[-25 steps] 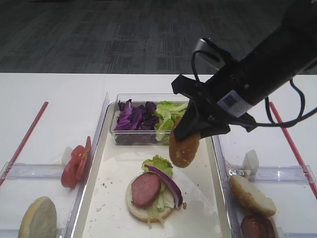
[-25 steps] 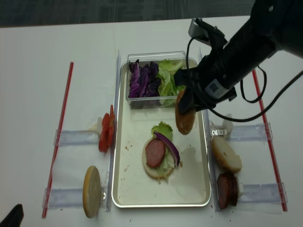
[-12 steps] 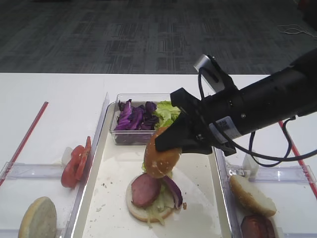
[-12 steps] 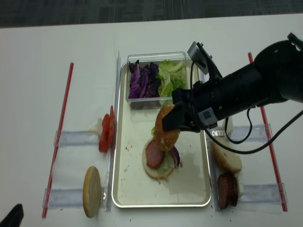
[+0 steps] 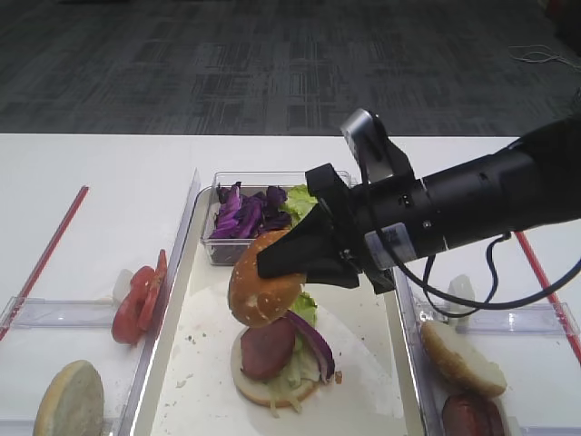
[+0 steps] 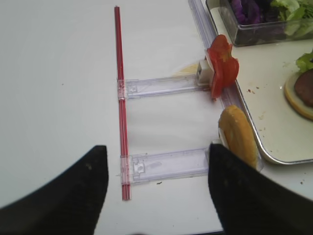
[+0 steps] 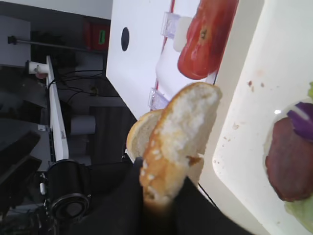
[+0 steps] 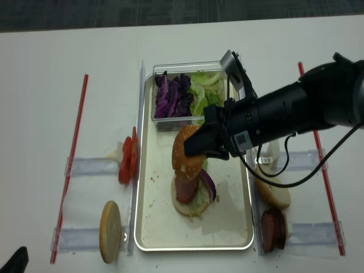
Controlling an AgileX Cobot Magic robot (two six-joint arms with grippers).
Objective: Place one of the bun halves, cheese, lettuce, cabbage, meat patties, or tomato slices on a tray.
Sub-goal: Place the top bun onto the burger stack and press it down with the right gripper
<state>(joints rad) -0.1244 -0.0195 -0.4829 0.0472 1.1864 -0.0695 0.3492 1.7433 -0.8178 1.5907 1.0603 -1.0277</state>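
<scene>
- The right gripper [image 5: 283,263] is clamped on the bun top [image 5: 264,287], pinching it at its edge so the seeded dome faces the left of the table and the pale cut face shows in the wrist view.
- The bun top hangs in the air over the tray [image 5: 178,309], tilted well off level, just above and a little left of the open burger [image 5: 277,356] lying on the bare tray.
- That burger shows a patty [image 5: 268,347], a purple cabbage strip [image 5: 312,336] and lettuce [image 5: 303,307] on a bun base; the bun top does not touch them as far as I can tell.
- The bun looks light, soft and springy; I'd judge a hard pinch would dent or tear it, and the crumb could shed flakes.
- Held by the rim as it is, it seems likely to swing or droop, so it would want levelling before being let go; a grip across the dome's sides would sit steadier.
- The sesame crust looks dry, not slippery, so a slip out of the jaws seems unlikely.
- The stack beneath is uneven and loose, so the top may slide off if it is released while tilted.
- The left gripper [image 6: 154,183] hangs wide apart and empty over the table, near a pale bun half [image 6: 237,137] and the tomato slices [image 6: 221,69].
</scene>
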